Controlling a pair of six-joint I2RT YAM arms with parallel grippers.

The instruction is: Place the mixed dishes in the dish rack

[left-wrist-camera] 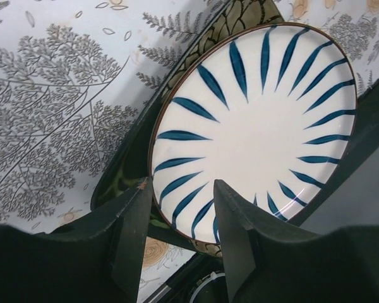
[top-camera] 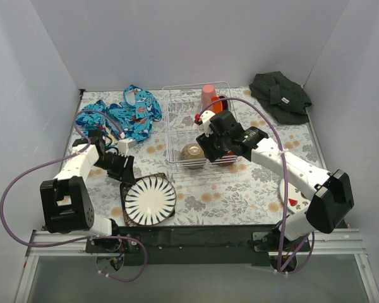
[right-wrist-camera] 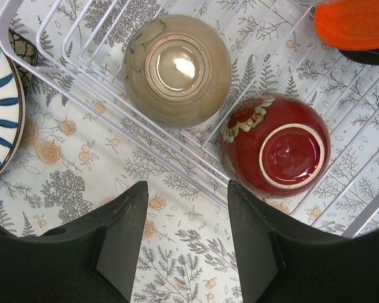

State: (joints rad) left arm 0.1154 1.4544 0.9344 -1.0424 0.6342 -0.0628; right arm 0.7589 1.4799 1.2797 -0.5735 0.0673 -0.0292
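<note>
Across the floral-printed tabletop [top-camera: 240, 189] the biggest piece is the rectangular white wire dish rack [top-camera: 183, 120], set toward the far middle. A crumpled blue patterned cloth [top-camera: 123, 113] lies left of it, and a dark green-black cloth [top-camera: 281, 95] is bunched in the far right corner.

Near the front edge, left of centre, a dark square plate with a scale pattern [top-camera: 126, 189] sits on the table. On top of it rests a round white plate with dark radiating stripes [top-camera: 150, 200]; both are outside the rack. A white plate with watermelon print [top-camera: 292, 196] lies at the right, mostly hidden behind the right arm.

Inside the rack, an orange plate [right-wrist-camera: 357, 22] lies over a black dish [right-wrist-camera: 372, 57] toward the far end. A cream bowl [right-wrist-camera: 177, 69] and a dark red bowl with a flower motif [right-wrist-camera: 275, 145] stand upside down just beside each other along the near side. A pink cup [top-camera: 208, 98] stands inverted at the far edge.

Over the rack's near rim hangs the right gripper [right-wrist-camera: 186, 189], its fingers apart with nothing between them. The left gripper [left-wrist-camera: 180, 202] is at the striped plate's edge with its fingers spread. The plate's rim shows in the gap, and whether the fingers touch it cannot be told.
</note>
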